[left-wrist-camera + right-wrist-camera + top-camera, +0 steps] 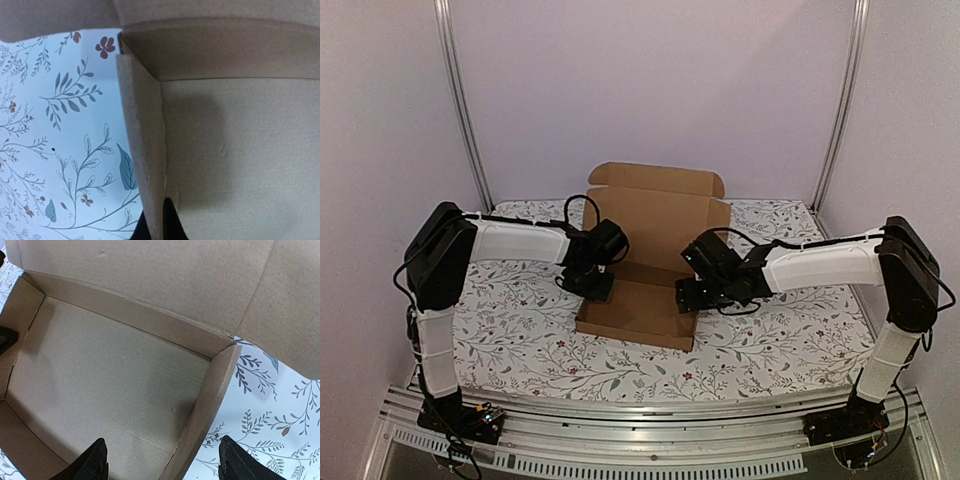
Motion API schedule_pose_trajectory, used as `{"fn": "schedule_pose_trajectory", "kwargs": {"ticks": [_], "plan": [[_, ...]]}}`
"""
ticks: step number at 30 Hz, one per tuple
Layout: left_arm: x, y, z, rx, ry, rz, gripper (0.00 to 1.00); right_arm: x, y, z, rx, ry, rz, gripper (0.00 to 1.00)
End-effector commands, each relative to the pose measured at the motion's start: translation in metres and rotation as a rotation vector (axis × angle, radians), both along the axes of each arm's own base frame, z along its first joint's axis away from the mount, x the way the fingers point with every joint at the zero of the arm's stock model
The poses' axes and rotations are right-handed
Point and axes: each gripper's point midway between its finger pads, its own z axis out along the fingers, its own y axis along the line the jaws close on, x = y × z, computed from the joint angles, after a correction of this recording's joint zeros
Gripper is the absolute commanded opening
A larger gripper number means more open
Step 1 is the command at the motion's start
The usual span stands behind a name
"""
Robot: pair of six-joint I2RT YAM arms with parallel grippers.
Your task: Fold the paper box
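The box (pixel 642 295) sits at the centre of the top view on the flowered desk (pixel 520 330), between my two arms, and it already has the shape of a shallow tray. The floor lies flat. In the right wrist view the right wall (pixel 207 405) stands up and meets the back wall at a corner in the right half of the frame, and a low front wall shows at the lower left. The left wall (pixel 142 150) is up too, seen edge-on down the middle of the left wrist view.

My left fingers (pixel 173 225) show only as dark tips at the bottom edge of that view, one tight on each side of the left wall. I read them as pinched on it. My right fingers (pixel 94 464) are spread wide at the bottom of their view, one over the floor inside the box and one outside over the desk, straddling the right wall without touching it.

So the tray half looks done, though I cannot tell whether the side walls are locked or merely propped by me. What is left, I judge, is the lid (pixel 662 215). It stands upright at the back, upper centre of the top view, its front flap and corner tabs unfolded, so it needs bringing down and tucking in.
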Motion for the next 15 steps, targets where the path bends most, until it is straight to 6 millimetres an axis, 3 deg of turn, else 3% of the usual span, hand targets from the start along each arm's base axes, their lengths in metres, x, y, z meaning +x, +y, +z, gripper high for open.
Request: {"fn": "schedule_pose_trajectory", "kwargs": {"ticks": [1, 8, 13, 15], "plan": [[-0.009, 0.001, -0.019, 0.059, 0.050, -0.036, 0.04, -0.005, 0.001, -0.009, 0.010, 0.027, -0.003, 0.75], [-0.005, -0.003, -0.025, 0.060, 0.057, -0.047, 0.21, -0.005, 0.005, -0.023, 0.008, 0.049, -0.005, 0.70], [-0.003, -0.005, -0.027, 0.061, 0.058, -0.047, 0.20, -0.006, 0.007, -0.026, 0.016, 0.055, -0.003, 0.68], [-0.003, -0.005, -0.027, 0.060, 0.059, -0.047, 0.09, -0.006, 0.006, -0.027, 0.013, 0.055, -0.004, 0.67]]}}
